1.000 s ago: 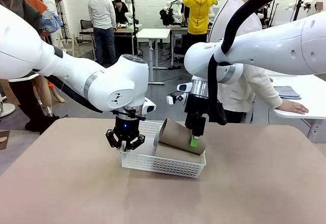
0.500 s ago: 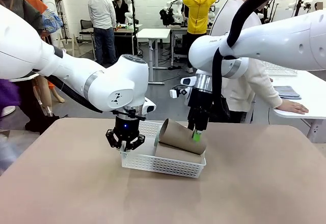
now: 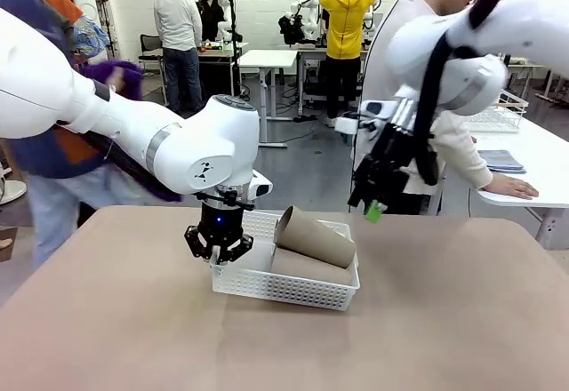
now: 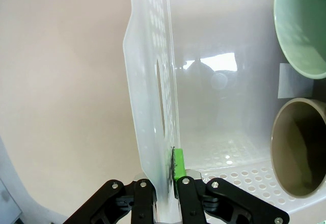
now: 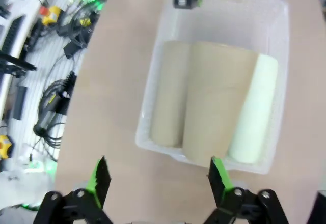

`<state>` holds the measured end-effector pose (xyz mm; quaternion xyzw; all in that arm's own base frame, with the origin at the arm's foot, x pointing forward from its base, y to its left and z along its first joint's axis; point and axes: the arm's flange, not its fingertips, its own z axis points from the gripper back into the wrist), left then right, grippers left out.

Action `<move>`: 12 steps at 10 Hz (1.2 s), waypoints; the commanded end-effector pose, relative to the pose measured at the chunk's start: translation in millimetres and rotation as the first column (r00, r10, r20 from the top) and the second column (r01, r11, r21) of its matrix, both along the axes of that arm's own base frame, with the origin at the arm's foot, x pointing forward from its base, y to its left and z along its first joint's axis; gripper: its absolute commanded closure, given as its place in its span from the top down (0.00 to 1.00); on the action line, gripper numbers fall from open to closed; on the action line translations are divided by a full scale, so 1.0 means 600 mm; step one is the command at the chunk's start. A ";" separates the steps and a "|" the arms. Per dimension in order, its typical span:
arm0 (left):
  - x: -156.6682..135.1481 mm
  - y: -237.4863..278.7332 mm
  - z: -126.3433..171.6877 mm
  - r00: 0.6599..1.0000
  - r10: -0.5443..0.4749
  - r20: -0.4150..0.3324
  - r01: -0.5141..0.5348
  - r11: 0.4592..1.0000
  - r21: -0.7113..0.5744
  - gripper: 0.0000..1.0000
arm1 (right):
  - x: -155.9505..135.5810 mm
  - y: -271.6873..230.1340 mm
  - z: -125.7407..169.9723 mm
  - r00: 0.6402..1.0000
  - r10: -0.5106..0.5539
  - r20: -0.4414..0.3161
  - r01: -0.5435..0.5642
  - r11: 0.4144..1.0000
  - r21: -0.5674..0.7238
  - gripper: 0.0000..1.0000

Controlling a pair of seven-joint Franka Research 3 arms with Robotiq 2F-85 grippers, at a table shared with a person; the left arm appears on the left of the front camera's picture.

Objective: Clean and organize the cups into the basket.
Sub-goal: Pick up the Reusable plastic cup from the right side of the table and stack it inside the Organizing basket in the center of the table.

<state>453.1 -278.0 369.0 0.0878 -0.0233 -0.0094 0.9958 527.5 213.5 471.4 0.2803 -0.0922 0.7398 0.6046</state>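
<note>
Left gripper: clamped on basket wall | Right gripper: fingers apart, empty, above-right of basket | Cups: lying lengthwise across basket, upper cup tilted

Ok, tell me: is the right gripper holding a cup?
No, the right gripper hangs open and empty above the basket, where three cups lie.

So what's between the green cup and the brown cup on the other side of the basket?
Another tan-brown cup lies between the mint-green cup and the far tan-brown cup in the basket, seen in the right wrist view.
</note>
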 end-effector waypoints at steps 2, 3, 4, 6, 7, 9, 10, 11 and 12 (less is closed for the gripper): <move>0.000 -0.001 0.003 1.000 -0.001 0.003 0.001 1.000 -0.001 0.00 | -0.070 -0.141 -0.006 0.999 0.008 0.031 -0.016 0.964 0.265 1.00; 0.000 -0.001 0.003 1.000 -0.001 0.003 0.001 1.000 -0.001 0.00 | -0.081 -0.188 -0.009 0.999 -0.020 0.039 0.006 0.940 0.341 1.00; 0.000 -0.001 0.003 1.000 -0.001 0.003 0.001 1.000 -0.001 0.00 | -0.092 -0.236 -0.016 0.997 -0.057 0.044 0.034 0.908 0.417 1.00; 0.000 -0.001 0.003 1.000 -0.001 0.003 0.001 1.000 -0.001 0.00 | -0.111 -0.313 -0.038 0.991 -0.127 0.045 0.086 0.852 0.517 1.00; 0.000 -0.001 0.003 1.000 -0.001 0.003 0.001 1.000 -0.001 0.00 | -0.119 -0.338 -0.050 0.989 -0.144 0.038 0.100 0.832 0.545 1.00; 0.000 -0.001 0.003 1.000 -0.001 0.003 0.001 1.000 -0.001 0.00 | -0.125 -0.362 -0.062 0.985 -0.171 0.025 0.125 0.805 0.580 1.00; 0.000 -0.001 0.003 1.000 -0.001 0.003 0.001 1.000 -0.001 0.00 | -0.126 -0.368 -0.066 0.984 -0.176 0.020 0.132 0.802 0.583 1.00; 0.000 -0.001 0.003 1.000 -0.001 0.003 0.001 1.000 -0.001 0.00 | -0.124 -0.375 -0.068 0.978 -0.207 0.017 0.159 0.799 0.580 1.00; 0.000 -0.001 0.003 1.000 -0.001 0.003 0.001 1.000 -0.001 0.00 | -0.123 -0.376 -0.063 0.985 -0.171 0.013 0.136 0.826 0.547 1.00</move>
